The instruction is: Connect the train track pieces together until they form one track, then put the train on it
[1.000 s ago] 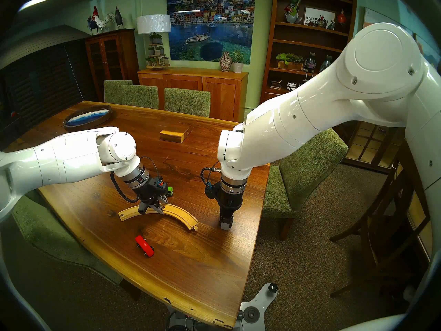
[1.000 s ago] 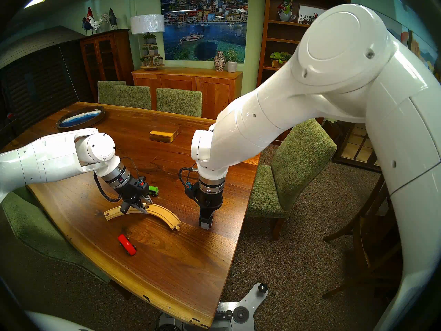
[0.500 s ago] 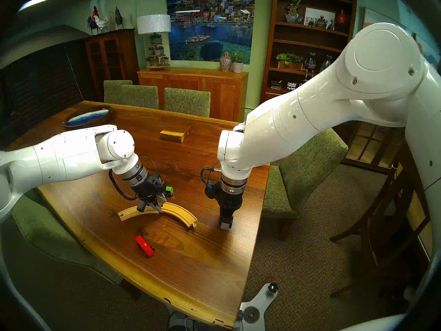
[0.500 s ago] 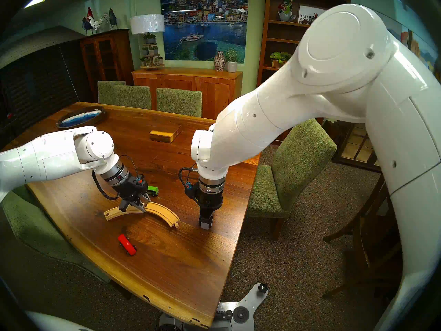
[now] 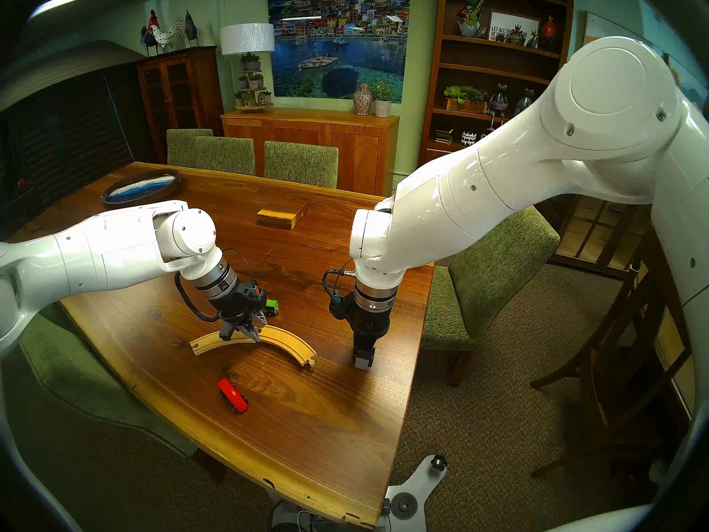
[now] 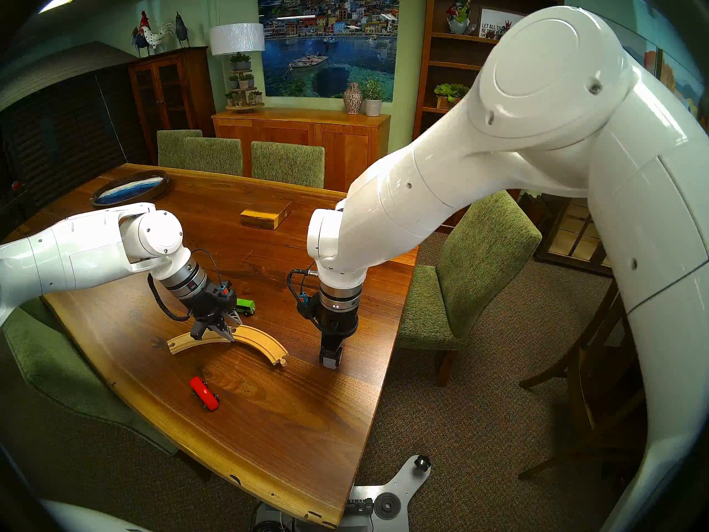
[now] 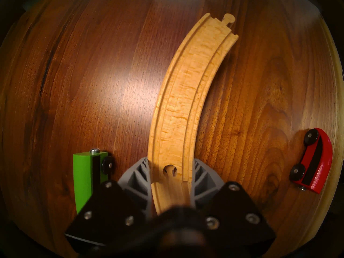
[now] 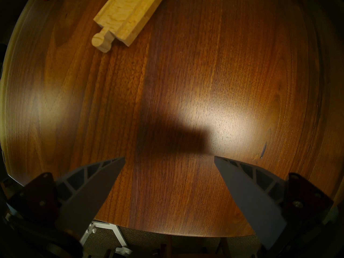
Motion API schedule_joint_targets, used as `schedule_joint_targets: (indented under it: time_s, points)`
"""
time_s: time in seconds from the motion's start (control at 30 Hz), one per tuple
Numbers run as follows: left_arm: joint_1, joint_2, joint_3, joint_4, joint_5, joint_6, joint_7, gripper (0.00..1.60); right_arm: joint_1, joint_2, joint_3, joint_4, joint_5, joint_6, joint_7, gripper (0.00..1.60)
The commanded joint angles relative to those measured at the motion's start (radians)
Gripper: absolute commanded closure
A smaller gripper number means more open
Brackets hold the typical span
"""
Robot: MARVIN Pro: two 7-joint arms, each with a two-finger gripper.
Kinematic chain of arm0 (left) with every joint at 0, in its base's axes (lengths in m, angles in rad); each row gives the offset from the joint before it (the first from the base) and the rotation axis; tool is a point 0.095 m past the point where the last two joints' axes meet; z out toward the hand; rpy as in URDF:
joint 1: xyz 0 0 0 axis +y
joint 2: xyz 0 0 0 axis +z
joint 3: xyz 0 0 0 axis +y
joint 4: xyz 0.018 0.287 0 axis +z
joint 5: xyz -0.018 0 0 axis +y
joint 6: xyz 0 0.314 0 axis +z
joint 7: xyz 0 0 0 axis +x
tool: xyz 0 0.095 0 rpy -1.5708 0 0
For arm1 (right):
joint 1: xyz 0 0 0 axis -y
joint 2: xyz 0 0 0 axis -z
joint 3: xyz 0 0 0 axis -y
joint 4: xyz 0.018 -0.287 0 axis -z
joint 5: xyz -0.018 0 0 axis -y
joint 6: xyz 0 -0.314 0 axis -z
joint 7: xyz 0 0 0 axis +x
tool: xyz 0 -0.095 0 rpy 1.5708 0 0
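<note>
The two train track pieces lie joined as one pale curved track [image 5: 284,337] [image 6: 257,337] on the table. In the left wrist view the peg sits in the socket at the seam [image 7: 169,171]. My left gripper [image 5: 239,337] [image 7: 171,159] is shut across the track at that seam, one finger on each side. The train is in two parts. The green car [image 5: 271,307] [image 7: 83,179] stands just behind my left gripper, and the red car [image 5: 232,395] [image 7: 314,162] lies nearer the table's front edge. My right gripper [image 5: 363,360] [image 8: 169,157] is open and empty, right of the track's free peg end [image 8: 101,40].
A yellow-brown wooden block [image 5: 282,216] sits mid-table and an oval dish [image 5: 142,189] at the far left. Green chairs [image 5: 495,266] stand along the right and far sides. The table's right edge [image 5: 406,404] runs close to my right gripper.
My left gripper shifted slightly back and to the left with the track, so the track's peg end moved a little. Over the last half second nothing moved. The right arm stayed still.
</note>
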Motion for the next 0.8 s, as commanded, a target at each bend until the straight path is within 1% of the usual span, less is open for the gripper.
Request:
schedule_joint_targets:
  time_s: [0.0,0.77]
  points:
    - [-0.028,0.003,-0.022,-0.007,-0.003,0.007,0.007,1.6,0.022,0.006,0.008,0.005,0.002,0.001,0.001,0.0]
    - [-0.024,-0.004,-0.021,0.002,-0.009,0.029,0.023,1.6,0.022,0.006,0.008,0.005,0.002,0.001,0.001,0.0]
